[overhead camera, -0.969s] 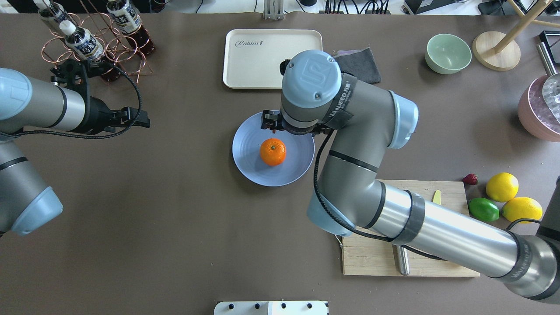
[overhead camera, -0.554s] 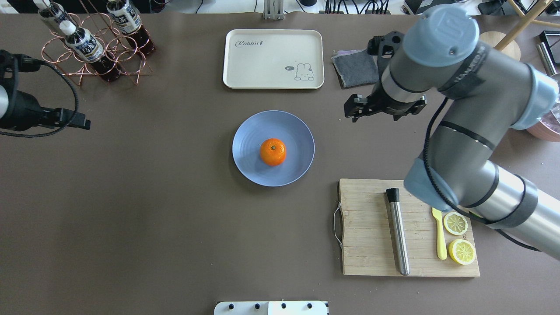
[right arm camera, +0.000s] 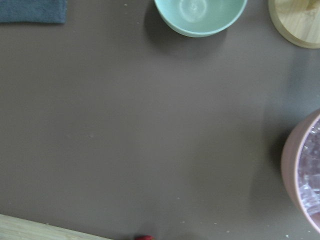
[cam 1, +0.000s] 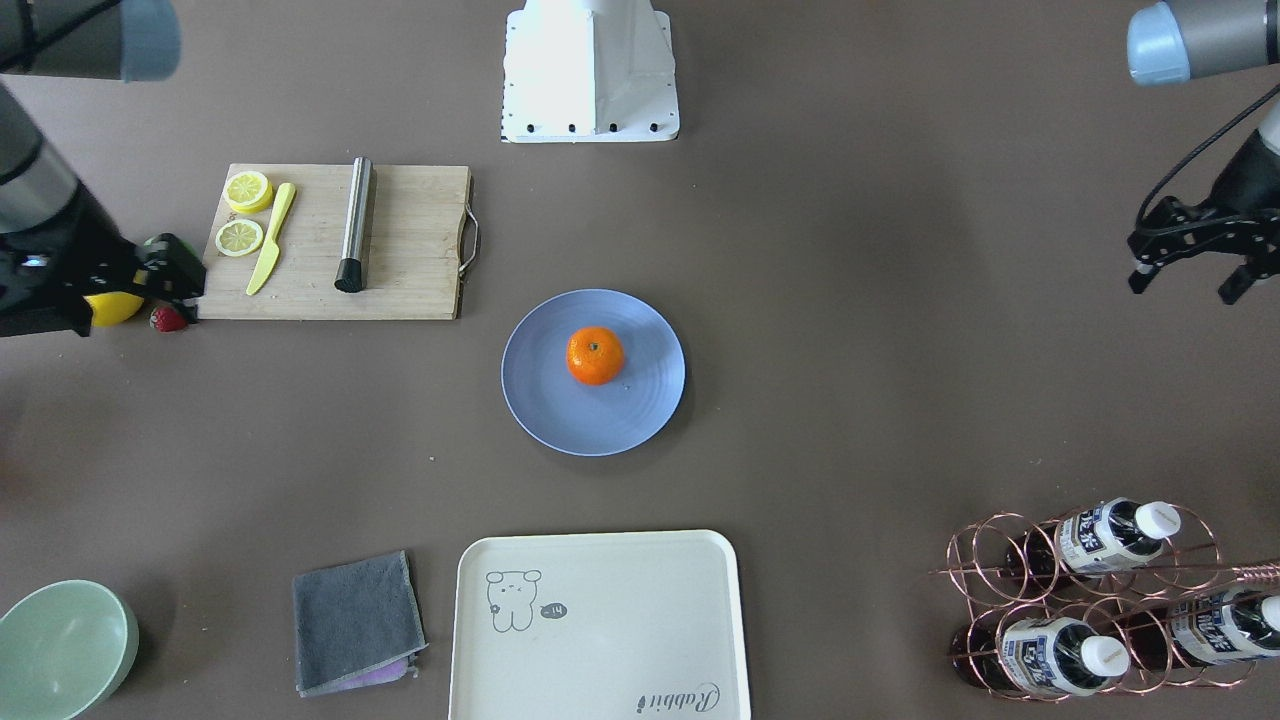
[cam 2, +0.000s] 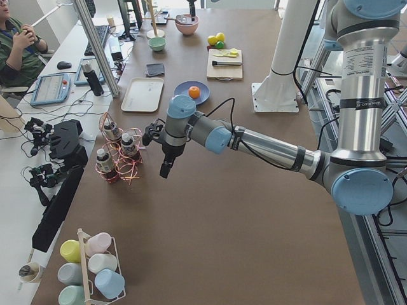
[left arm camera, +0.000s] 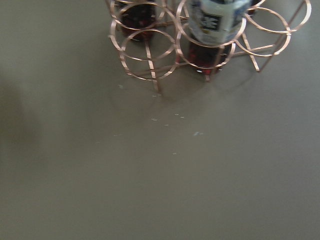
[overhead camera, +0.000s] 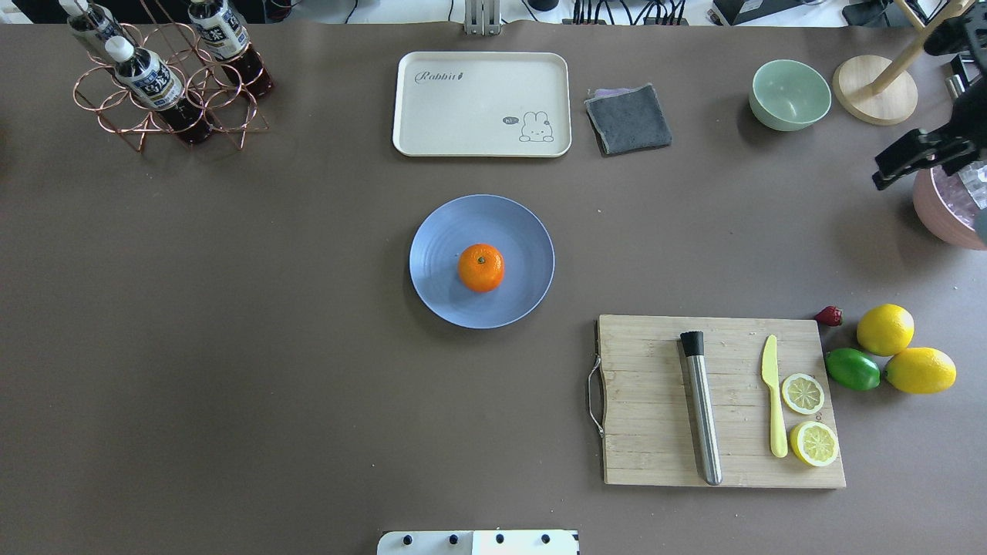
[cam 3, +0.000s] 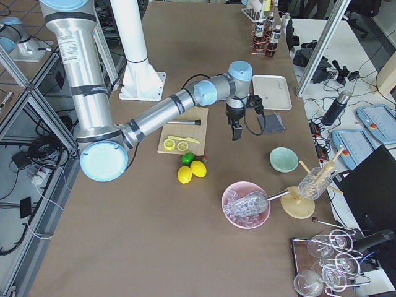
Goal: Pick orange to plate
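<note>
The orange (overhead camera: 480,267) sits in the middle of the blue plate (overhead camera: 451,231), stem dot up; the front view shows the orange (cam 1: 595,355) on the same plate (cam 1: 560,415). Nothing touches either. My right gripper (overhead camera: 921,160) hangs at the overhead view's far right edge by the pink bowl, far from the plate, its fingers spread and empty. My left gripper (cam 1: 1187,282) is out of the overhead view. The front view shows it near the table's end, above the bottle rack, open with nothing between its fingers.
A cream tray (overhead camera: 482,104), grey cloth (overhead camera: 628,118) and green bowl (overhead camera: 789,94) line the far side. A cutting board (overhead camera: 648,401) carries a metal rod, yellow knife and lemon slices. Lemons (overhead camera: 885,329), a lime (overhead camera: 852,369), a pink bowl (overhead camera: 937,212) and a bottle rack (overhead camera: 166,92) stand around.
My right arm has swung from over the plate to the table's far right edge. My left arm has drawn back out of the overhead view. The orange stays on the plate.
</note>
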Motion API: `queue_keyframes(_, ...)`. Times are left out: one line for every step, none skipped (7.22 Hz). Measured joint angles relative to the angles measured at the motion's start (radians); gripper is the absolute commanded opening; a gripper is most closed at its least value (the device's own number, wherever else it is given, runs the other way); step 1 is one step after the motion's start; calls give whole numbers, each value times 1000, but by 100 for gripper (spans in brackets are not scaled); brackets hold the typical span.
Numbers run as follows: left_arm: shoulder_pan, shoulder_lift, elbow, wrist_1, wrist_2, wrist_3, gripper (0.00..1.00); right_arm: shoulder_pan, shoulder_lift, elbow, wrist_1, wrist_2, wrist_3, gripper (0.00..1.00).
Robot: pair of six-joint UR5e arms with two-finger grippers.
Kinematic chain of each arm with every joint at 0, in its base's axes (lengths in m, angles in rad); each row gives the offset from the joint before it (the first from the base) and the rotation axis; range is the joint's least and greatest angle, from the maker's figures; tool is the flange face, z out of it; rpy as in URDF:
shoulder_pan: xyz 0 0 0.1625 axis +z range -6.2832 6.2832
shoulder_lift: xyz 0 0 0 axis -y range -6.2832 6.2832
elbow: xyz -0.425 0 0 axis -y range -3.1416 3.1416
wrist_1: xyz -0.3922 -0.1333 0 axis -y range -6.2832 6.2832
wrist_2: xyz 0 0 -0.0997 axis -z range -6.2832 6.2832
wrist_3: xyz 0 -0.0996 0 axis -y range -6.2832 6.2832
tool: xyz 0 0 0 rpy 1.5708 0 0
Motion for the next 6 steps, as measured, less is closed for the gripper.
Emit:
queue_keyframes(-78,-3,38,41,-35,93,98,114,-57,-53,0,59,-155,100)
queue_keyframes(-124,0,86,53,-69,143,98,204,-97,-106,1,95,-270,100)
queue_keyframes(-143,14,122,54,-88,162,98,258,-122,-139,1,105,-325,100)
queue_keyframes(-152,42,140,43,-96,169,98,283,-139,-154,1,95,-343,100)
queue_keyframes(-157,77,146,11,-99,170,98,297,-150,-160,2,80,-349,100)
queue_keyframes(-159,102,148,-29,-105,171,98,309,-159,-161,1,73,-350,100)
